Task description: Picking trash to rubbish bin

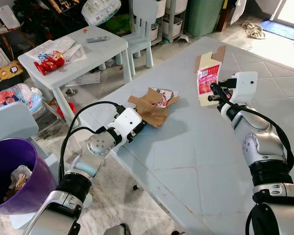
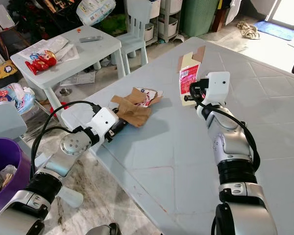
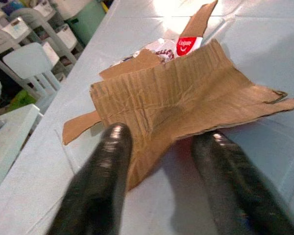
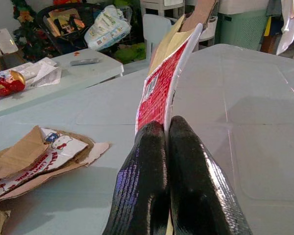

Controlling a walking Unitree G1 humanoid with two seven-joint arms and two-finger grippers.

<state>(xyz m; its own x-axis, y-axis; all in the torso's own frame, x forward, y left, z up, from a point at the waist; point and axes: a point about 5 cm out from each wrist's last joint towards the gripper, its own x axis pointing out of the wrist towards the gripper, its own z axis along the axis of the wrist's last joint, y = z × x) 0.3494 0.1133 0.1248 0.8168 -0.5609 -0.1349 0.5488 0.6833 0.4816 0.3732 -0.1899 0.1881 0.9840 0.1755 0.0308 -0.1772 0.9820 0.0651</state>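
Leftmost, a purple plastic rubbish bin stands on a small chair beside the pale blue table, with crumpled scraps inside it. Just past it, the left gripper lies low at the table's near edge with its two black fingers spread apart, straddling the corner of a flattened brown cardboard piece without closing on it. A torn printed wrapper lies against the cardboard's far side. Further right, the right gripper hangs above the table with its fingers pressed tight together on the lower edge of a flattened red-and-white carton, holding it upright and clear of the tabletop.
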